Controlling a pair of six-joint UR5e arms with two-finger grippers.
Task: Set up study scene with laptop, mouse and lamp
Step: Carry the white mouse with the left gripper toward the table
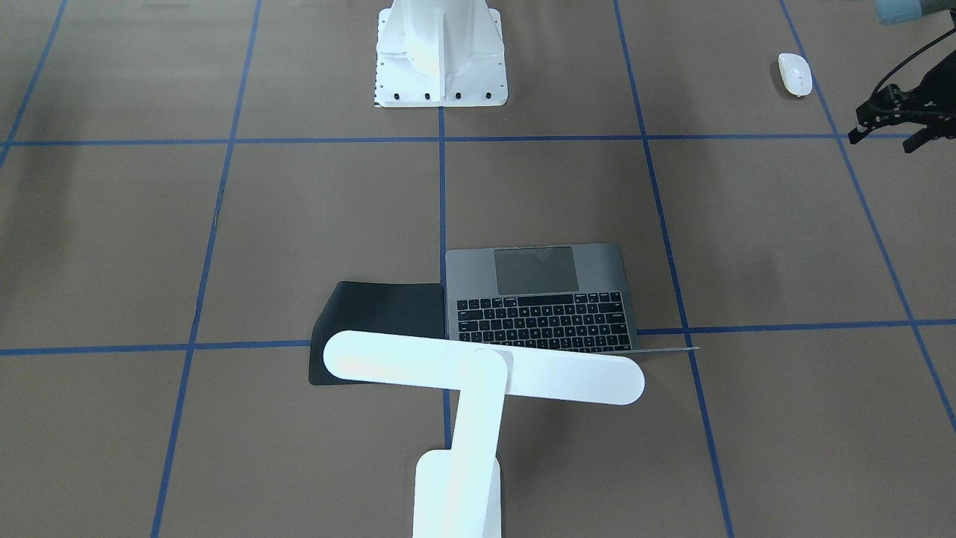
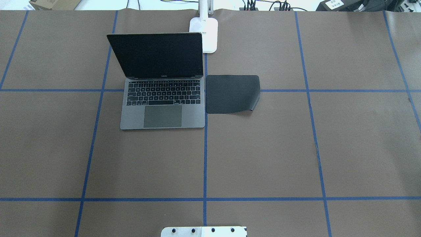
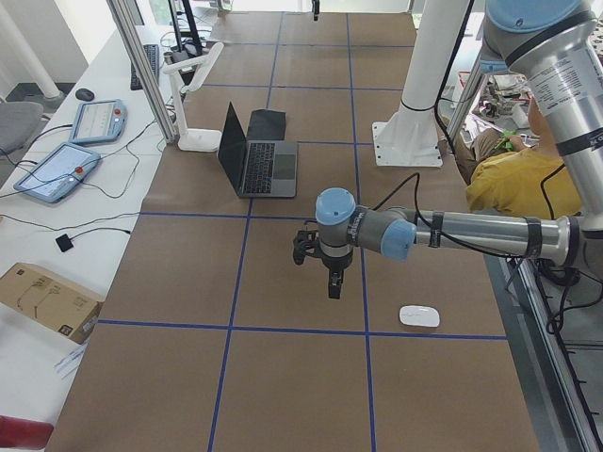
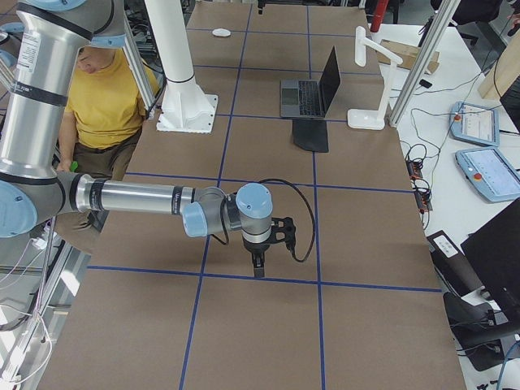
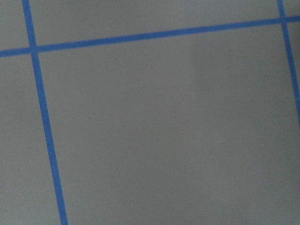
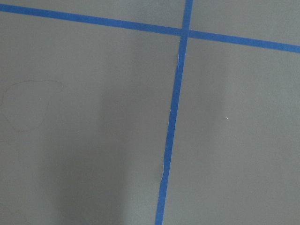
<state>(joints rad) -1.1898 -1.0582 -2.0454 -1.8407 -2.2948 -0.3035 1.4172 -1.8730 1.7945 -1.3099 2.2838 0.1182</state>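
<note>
Here the slim grey metal laptop [image 2: 162,115] stands open on the brown papered desk [image 2: 263,154], with a thin black mat [image 2: 232,93], one corner curled, just beside it. The white lamp [image 1: 485,370] holds its flat, round-ended bar over them. The smooth oval mouse [image 1: 795,74] lies well apart, near the left hand [image 3: 334,285]. Both that hand and the right hand [image 4: 258,268] are open.

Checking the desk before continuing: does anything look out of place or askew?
Yes. The black mat beside the laptop has one corner curled up, the one nearest the robot on its right side. The mouse lies well away from both, far over on the robot's left.
</note>
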